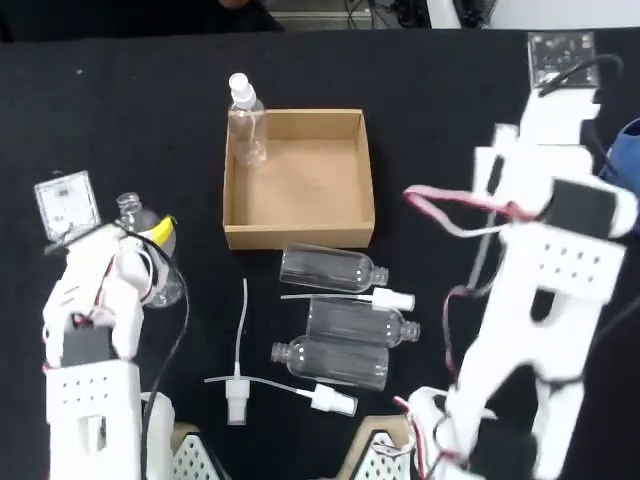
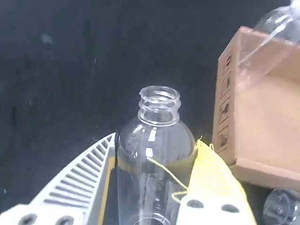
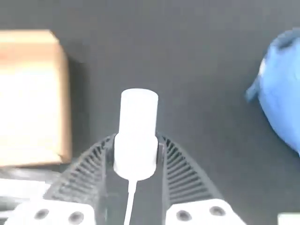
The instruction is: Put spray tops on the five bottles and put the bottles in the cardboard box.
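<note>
Bottle w/o cap [image 1: 130,210] sits mid-left of the high view, upright, clamped between the white and yellow fingers of the L gripper [image 2: 157,154]. In the L wrist view its open neck pokes up past the fingertips. A square tag [image 1: 62,205] sits just left of it on the L arm.

Spray top 1 [image 1: 237,398] lies at bottom centre, tube pointing up-frame. Spray top 2 [image 1: 335,402] is just right of it, its tube running left across top 1.

Cardboard box [image 1: 300,237] is at centre, open side up. Capped bottle [image 1: 247,125] stands in its upper-left corner, spray head above the rim.

Below the box, 3 loose bottles lie on their sides: upper bottle [image 1: 330,268] and middle bottle [image 1: 360,322] w/ necks to the right, lower bottle [image 1: 330,362] w/ neck to the left, right against the middle one. Spray top 3 [image 1: 392,298] lies between upper and middle bottles, tube to the left.

R arm [image 1: 540,280] takes up the right side of the frame. R gripper [image 3: 136,145] is closed on a white spray top 4 [image 3: 138,117], head sticking out past the fingertips, tube trailing back between the fingers. Blue object [image 1: 625,150] sits at the right edge.
</note>
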Available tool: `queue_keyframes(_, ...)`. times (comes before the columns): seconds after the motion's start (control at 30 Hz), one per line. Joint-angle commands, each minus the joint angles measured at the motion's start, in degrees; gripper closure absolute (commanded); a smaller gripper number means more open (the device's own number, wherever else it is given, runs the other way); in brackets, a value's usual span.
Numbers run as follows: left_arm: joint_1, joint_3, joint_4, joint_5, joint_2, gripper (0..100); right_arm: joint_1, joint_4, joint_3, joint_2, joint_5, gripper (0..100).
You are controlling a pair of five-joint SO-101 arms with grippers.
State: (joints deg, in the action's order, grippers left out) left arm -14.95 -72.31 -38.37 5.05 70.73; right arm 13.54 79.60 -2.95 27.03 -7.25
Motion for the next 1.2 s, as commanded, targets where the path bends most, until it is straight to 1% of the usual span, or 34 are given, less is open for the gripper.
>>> queue_keyframes(0.0,-0.04,-1.89,0.79,-0.88,12.22,97,-7.47,-2.99,4.35,7.6,5.8,98.8)
queue_keyframes(0.13,0.22,-4.26,0.79,-0.88,19.78,97,-16.35,-6.33,5.76,12.0,9.58,98.8)
queue_keyframes(0.27,3.3,-5.32,0.79,-1.32,25.58,97,-24.09,-11.96,5.32,12.88,12.48,98.8)
queue_keyframes(0.4,6.37,-5.41,0.79,-1.41,29.01,97,-28.92,-15.56,5.32,12.62,15.21,98.8)
queue_keyframes(0.57,7.52,-7.25,1.32,-1.41,32.62,97,-33.58,-18.81,5.76,12.7,17.23,98.8)
queue_keyframes(0.63,7.52,-9.71,4.66,-1.41,33.76,97,-35.25,-20.84,5.32,12.7,17.14,98.8)
queue_keyframes(0.8,7.43,-17.19,19.25,-1.14,33.85,97,-38.68,-23.38,5.32,12.62,17.14,98.8)
queue_keyframes(0.87,7.43,-19.12,23.03,-1.23,33.85,97,-40.18,-24.26,5.41,12.7,17.14,98.8)
queue_keyframes(1.17,6.99,-19.74,23.82,-1.05,33.85,97,-44.4,-29.54,5.32,12.62,17.14,98.8)
